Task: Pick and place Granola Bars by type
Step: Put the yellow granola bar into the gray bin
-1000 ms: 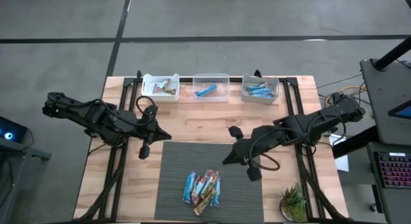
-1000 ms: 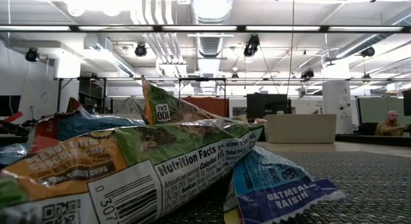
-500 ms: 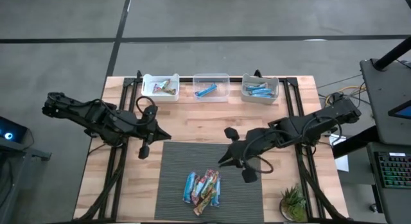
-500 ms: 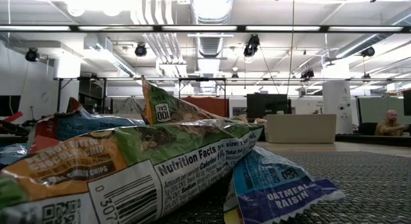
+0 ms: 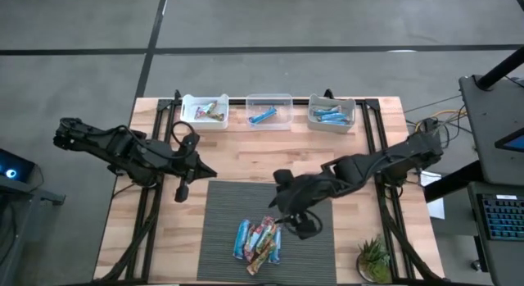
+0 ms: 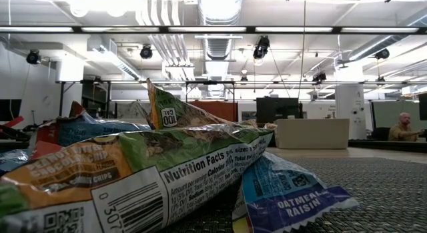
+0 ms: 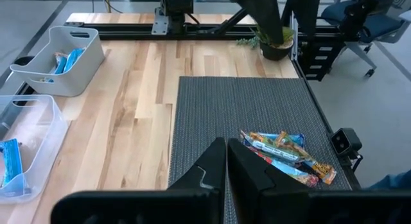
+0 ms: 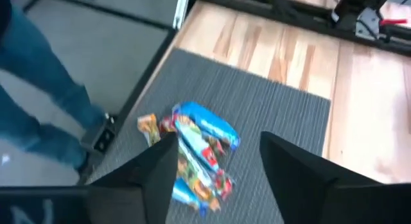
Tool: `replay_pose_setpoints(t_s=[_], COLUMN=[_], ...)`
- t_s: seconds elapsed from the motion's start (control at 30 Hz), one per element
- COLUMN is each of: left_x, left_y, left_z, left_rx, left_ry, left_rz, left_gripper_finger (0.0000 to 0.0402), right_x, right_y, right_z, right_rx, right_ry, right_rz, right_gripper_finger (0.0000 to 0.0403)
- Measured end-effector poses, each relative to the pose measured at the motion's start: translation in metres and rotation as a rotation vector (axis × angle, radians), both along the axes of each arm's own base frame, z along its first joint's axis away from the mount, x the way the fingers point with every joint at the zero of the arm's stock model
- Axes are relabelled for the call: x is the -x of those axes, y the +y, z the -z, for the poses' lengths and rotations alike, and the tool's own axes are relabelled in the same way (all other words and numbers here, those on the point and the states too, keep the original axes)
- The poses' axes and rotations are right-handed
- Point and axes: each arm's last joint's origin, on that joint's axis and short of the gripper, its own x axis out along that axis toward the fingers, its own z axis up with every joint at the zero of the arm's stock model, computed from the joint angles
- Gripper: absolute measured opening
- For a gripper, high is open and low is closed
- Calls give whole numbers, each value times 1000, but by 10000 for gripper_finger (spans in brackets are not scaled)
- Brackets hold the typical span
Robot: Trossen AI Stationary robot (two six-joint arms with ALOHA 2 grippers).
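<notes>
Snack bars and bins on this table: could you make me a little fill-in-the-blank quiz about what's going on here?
1. The loose pile of snack bars lies on a grey ____.
2. Along the table's far edge stand ____ small bins, the middle bin being clear.
3. The right claw hovers above the pile with its fingers ____.
4. A small potted ____ stands at the table's near right corner.

Missing words: mat; three; open; plant

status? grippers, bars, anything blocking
Right gripper open, above the granola bar pile on the grey mat. Left gripper shut, empty, waiting at the mat's corner. Path to pile clear.
</notes>
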Motion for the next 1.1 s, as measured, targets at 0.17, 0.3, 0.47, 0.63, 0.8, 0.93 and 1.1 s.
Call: replay_pose_setpoints(t_s=[0.17,0.3,0.47,0.63,0.8,0.93,1.1], left_x=[1,2,2,3,4,5,7], left_y=[0,1,1,1,1,2,2], left_z=[0,0,0,0,1,2,1], left_rx=[-2,-9,-15,-23,-36,-41,-40], left_ry=[1,-1,7,9,12,24,21], left_rz=[1,4,5,9,16,17,18], left_gripper_finger=[0,0,0,0,0,0,0], right_x=[-8,-16,-26,-37,-46,-50,-48], right_y=[3,6,10,14,21,25,33], right_z=[0,4,9,15,23,25,25], right_rx=[64,112,171,199,218,213,220], right_ry=[70,110,166,195,216,226,231], right_rz=[-34,-67,-113,-140,-164,-163,-185], right_gripper_finger=[240,247,242,238,243,244,239])
